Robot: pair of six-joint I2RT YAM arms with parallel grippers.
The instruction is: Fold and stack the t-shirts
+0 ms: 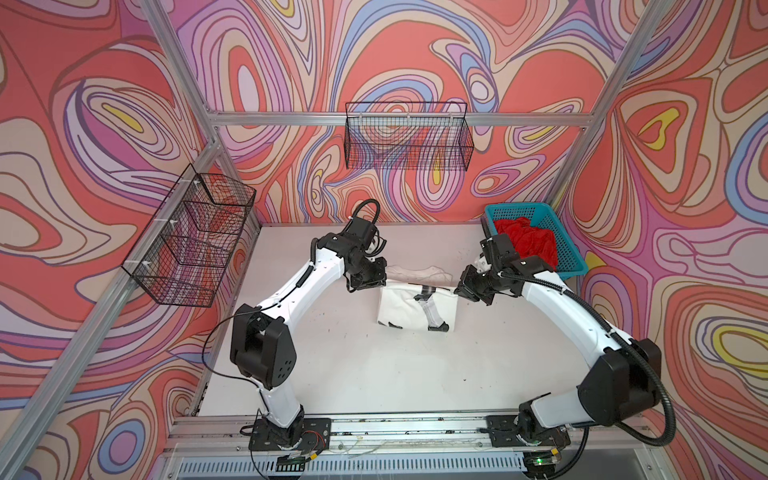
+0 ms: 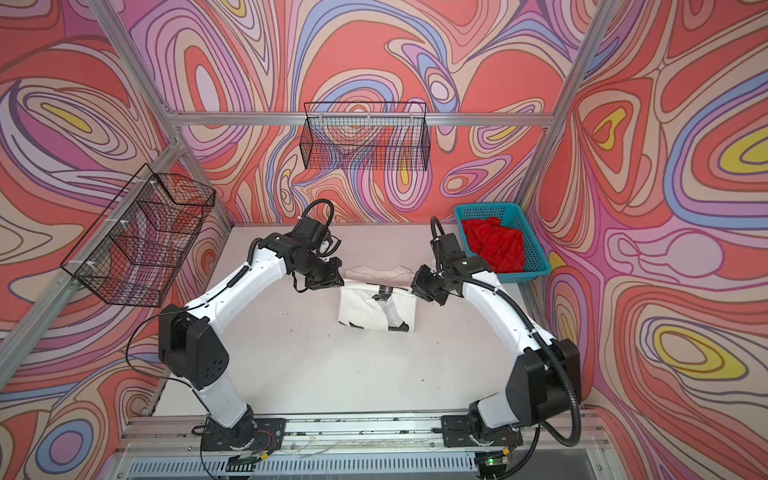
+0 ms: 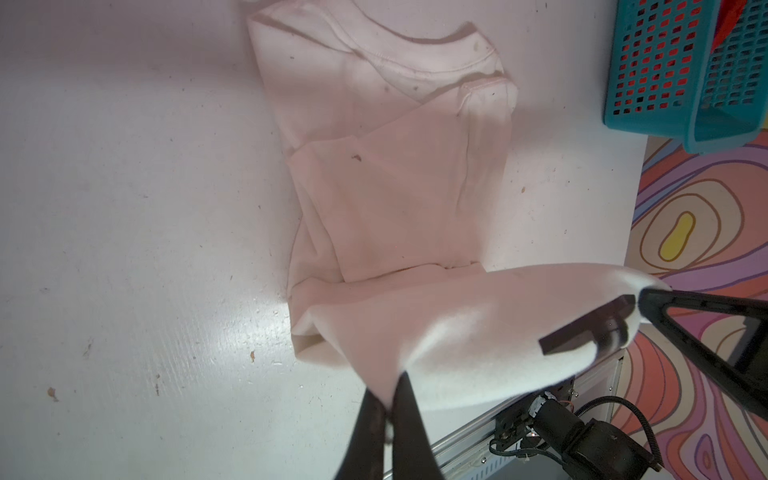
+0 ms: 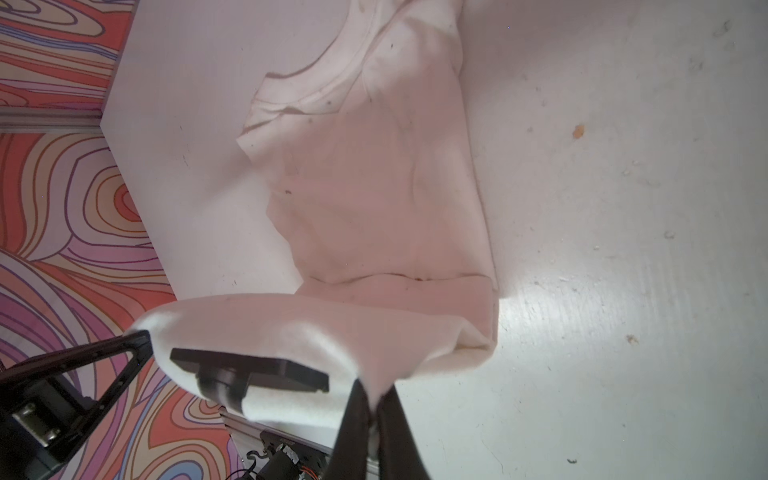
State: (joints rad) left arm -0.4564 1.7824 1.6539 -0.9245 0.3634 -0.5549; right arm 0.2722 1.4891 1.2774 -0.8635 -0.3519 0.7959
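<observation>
The white t-shirt [image 1: 401,307] is pinched by both closed grippers, left gripper [image 3: 388,409] and right gripper [image 4: 374,409]; red t-shirt [image 1: 528,241] fills teal basket [image 1: 569,253].

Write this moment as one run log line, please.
left pincer: shut on white t-shirt | right pincer: shut on white t-shirt | red t-shirt: in teal basket

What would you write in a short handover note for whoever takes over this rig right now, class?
Left pincer: shut on the white t-shirt.
Right pincer: shut on the same shirt's lifted edge.
White t-shirt: mid-table, sides folded in, hem end raised between both arms.
Red t-shirt: crumpled in the teal basket.
Done: side folds.
Left: finish this fold, fold red, stack.
</observation>
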